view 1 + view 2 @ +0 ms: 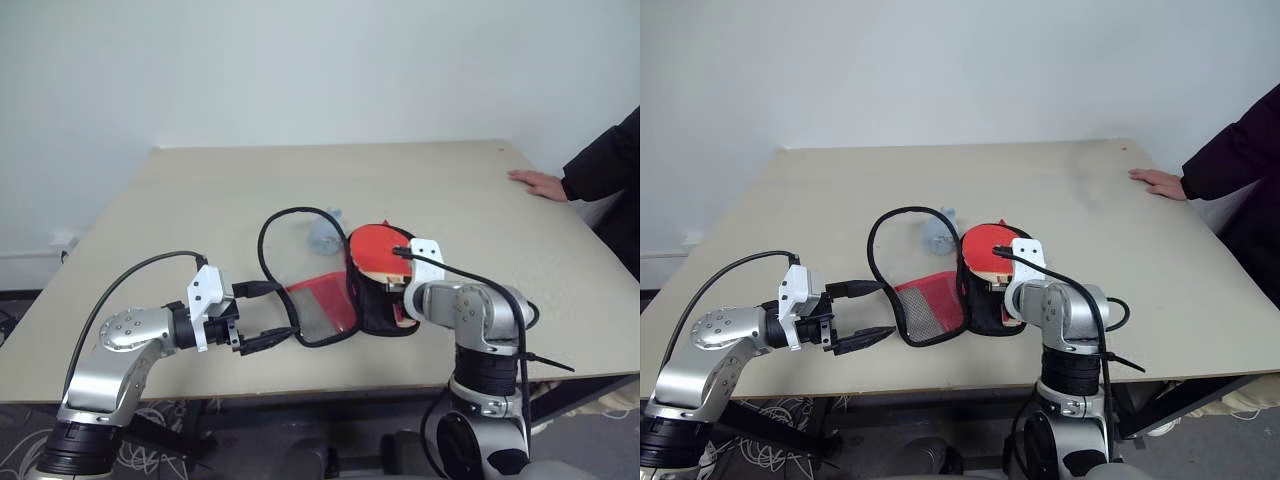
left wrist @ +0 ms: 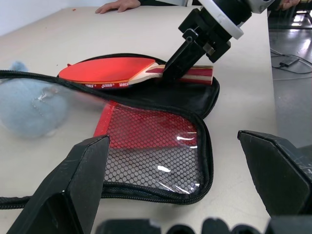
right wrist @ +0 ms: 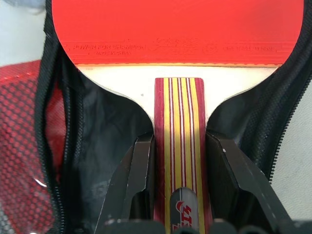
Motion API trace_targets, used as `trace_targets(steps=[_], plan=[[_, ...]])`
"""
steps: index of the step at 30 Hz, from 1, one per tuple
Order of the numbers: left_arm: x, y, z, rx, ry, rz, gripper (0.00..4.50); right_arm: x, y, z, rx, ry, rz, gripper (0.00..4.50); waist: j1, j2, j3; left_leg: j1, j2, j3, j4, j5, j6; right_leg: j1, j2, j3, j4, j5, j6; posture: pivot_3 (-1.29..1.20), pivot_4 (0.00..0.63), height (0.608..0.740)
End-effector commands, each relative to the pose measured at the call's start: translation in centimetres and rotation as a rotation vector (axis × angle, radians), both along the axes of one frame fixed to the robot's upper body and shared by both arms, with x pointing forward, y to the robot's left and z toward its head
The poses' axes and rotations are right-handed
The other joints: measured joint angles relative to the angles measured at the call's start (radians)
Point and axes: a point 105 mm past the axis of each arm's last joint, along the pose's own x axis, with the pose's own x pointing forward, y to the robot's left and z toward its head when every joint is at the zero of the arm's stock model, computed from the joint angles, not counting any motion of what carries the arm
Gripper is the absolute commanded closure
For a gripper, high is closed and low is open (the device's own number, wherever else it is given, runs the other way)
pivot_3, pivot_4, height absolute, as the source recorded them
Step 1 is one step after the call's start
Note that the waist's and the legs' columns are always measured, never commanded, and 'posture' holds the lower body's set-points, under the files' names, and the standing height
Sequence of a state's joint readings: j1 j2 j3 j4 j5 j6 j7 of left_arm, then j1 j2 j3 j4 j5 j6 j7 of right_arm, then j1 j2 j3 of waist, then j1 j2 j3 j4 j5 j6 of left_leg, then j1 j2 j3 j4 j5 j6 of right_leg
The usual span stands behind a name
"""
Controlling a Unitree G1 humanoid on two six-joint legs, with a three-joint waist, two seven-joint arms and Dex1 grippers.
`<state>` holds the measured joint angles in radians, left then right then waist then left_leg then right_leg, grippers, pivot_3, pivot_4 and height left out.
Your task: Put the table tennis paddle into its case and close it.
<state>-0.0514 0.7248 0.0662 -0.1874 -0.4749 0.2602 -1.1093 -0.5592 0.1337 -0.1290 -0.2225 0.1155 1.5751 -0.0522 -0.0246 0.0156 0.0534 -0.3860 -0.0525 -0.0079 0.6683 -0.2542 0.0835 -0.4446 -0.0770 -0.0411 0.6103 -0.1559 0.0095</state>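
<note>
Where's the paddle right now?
The table tennis paddle lies on the black half of the open case, near the table's front edge, handle between the right gripper's fingers.

Left arm: we hold it bent at the elbow, forearm reaching in from our left, low at the near edge of the counter (image 1: 120, 210).
Left tool (image 1: 262, 317): we point it to the right, its two black fingers spread wide with nothing between them.
Right arm: we keep it upright in front of us, wrist bent forward and down.
Right tool (image 3: 179, 161): we have its fingers opening on both sides of the table tennis paddle (image 3: 175, 53) handle.
</note>
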Motion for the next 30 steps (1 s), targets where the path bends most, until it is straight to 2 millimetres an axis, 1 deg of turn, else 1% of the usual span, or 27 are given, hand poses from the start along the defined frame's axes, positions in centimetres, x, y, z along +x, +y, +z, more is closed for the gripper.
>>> trace_targets(steps=[1, 2, 6, 9, 10, 11, 13, 15, 19, 23, 25, 27, 29, 30], plan=[[0.1, -0.1, 1.4, -0.008, -0.058, -0.002, 0.0, 0.9, 0.1, 0.4, -0.027, -0.033, -0.016, 2.24, 0.0, 0.0, 0.0, 0.0, 0.0, 0.0, 0.0, 0.0, 0.0, 0.0, 0.0, 0.0, 0.0, 0.0, 0.0, 0.0, 0.0, 0.721], [0.1, -0.1, 1.4, -0.009, -0.058, -0.001, 0.0, 1.1, 0.1, 0.4, -0.03, -0.038, -0.023, 1.93, 0.001, 0.0, 0.0, 0.0, 0.0, 0.0, 0.0, 0.0, 0.0, 0.0, 0.0, 0.0, 0.0, 0.0, 0.0, 0.0, 0.0, 0.721], [0.2, -0.1, 1.4, -0.012, -0.057, 0.001, 0.0, 2.2, 0.3, 1.3, -0.023, -0.071, -0.037, 0.94, 0.002, 0.0, 0.0, 0.0, 0.0, 0.0, 0.0, 0.0, 0.0, 0.0, 0.0, 0.0, 0.0, 0.0, 0.0, 0.0, 0.0, 0.721], [0.3, -0.2, 1.4, -0.014, -0.057, 0.003, 0.0, 2.7, 0.7, 2.7, 0.004, -0.116, 0.006, 0.15, 0.001, 0.0, 0.0, 0.0, -0.001, 0.0, 0.0, 0.0, 0.0, 0.0, 0.0, 0.0, -0.001, 0.0, 0.0, 0.0, 0.0, 0.721], [0.3, -0.2, 1.5, -0.014, -0.058, 0.004, 0.0, 2.8, 0.7, 3.2, 0.004, -0.128, 0.025, 0.07, 0.001, 0.0, 0.0, 0.0, -0.001, 0.0, -0.001, 0.0, 0.0, 0.0, 0.0, 0.0, -0.001, 0.0, 0.0, 0.0, 0.0, 0.721], [0.3, -0.2, 1.5, -0.015, -0.058, 0.004, 0.0, 2.9, 0.6, 3.6, -0.003, -0.143, 0.042, 0.07, 0.001, 0.0, 0.0, 0.0, -0.001, 0.0, -0.001, 0.0, 0.0, 0.0, 0.0, 0.0, -0.001, 0.0, 0.0, 0.0, 0.0, 0.721], [0.3, 0.0, 1.5, -0.013, -0.059, 0.007, 0.0, 3.2, -0.4, 5.2, -0.016, -0.196, 0.106, 0.07, 0.002, 0.0, 0.0, -0.001, -0.001, 0.0, -0.002, 0.0, 0.0, -0.001, 0.0, 0.0, -0.001, 0.0, 0.0, 0.0, 0.0, 0.721], [0.4, 0.1, 1.6, -0.01, -0.061, 0.009, 0.0, 3.1, -1.1, 6.6, -0.031, -0.255, 0.196, 0.07, 0.004, 0.0, 0.0, -0.001, -0.001, -0.001, -0.002, 0.0, 0.0, 0.0, -0.001, 0.0, -0.002, 0.0, 0.0, 0.0, 0.0, 0.721], [0.5, 0.3, 1.7, -0.006, -0.07, 0.015, 0.0, 2.4, -2.6, 7.8, -0.036, -0.299, 0.325, 0.07, 0.004, -0.001, 0.0, -0.001, -0.003, 0.0, -0.002, 0.0, 0.002, 0.001, -0.003, -0.001, -0.003, 0.0, 0.0, 0.0, 0.0, 0.721], [0.8, 0.7, 1.8, 0.0, -0.086, 0.034, 0.0, 1.9, -5.6, 9.7, -0.095, -0.47, 0.483, 0.07, 0.004, -0.001, 0.001, -0.004, -0.003, 0.0, -0.001, 0.0, 0.003, 0.0, -0.003, -0.002, -0.003, 0.0, 0.0, 0.0, 0.0, 0.721], [1.1, 1.2, 2.0, 0.0, -0.092, 0.051, 0.0, 1.7, -6.8, 10.1, -0.115, -0.531, 0.55, 0.07, 0.006, -0.002, 0.001, -0.006, -0.003, -0.001, -0.001, 0.0, 0.003, 0.0, -0.004, -0.003, -0.004, 0.0, 0.001, 0.0, 0.0, 0.721], [1.1, 1.8, 2.0, -0.009, -0.064, 0.054, 0.0, 1.6, -8.7, 11.0, -0.179, -0.675, 0.63, 0.07, 0.006, -0.003, 0.001, -0.007, -0.003, 0.0, 0.001, 0.0, 0.005, 0.0, -0.004, -0.004, -0.004, -0.001, 0.001, 0.0, 0.0, 0.721], [1.4, 2.6, 2.1, -0.011, -0.062, 0.076, 0.0, 0.8, -9.9, 10.7, -0.21, -0.727, 0.744, 0.07, 0.006, -0.004, 0.002, -0.007, -0.003, 0.0, 0.002, 0.0, 0.006, 0.001, -0.005, -0.005, -0.005, -0.001, 0.001, 0.0, 0.0, 0.721], [1.7, 3.2, 2.2, -0.008, -0.064, 0.095, 0.0, 0.2, -10.4, 10.4, -0.193, -0.729, 0.797, 0.07, 0.006, -0.004, 0.002, -0.007, -0.003, 0.0, 0.002, 0.0, 0.006, 0.001, -0.006, -0.005, -0.005, -0.001, 0.002, 0.0, 0.0, 0.721]])
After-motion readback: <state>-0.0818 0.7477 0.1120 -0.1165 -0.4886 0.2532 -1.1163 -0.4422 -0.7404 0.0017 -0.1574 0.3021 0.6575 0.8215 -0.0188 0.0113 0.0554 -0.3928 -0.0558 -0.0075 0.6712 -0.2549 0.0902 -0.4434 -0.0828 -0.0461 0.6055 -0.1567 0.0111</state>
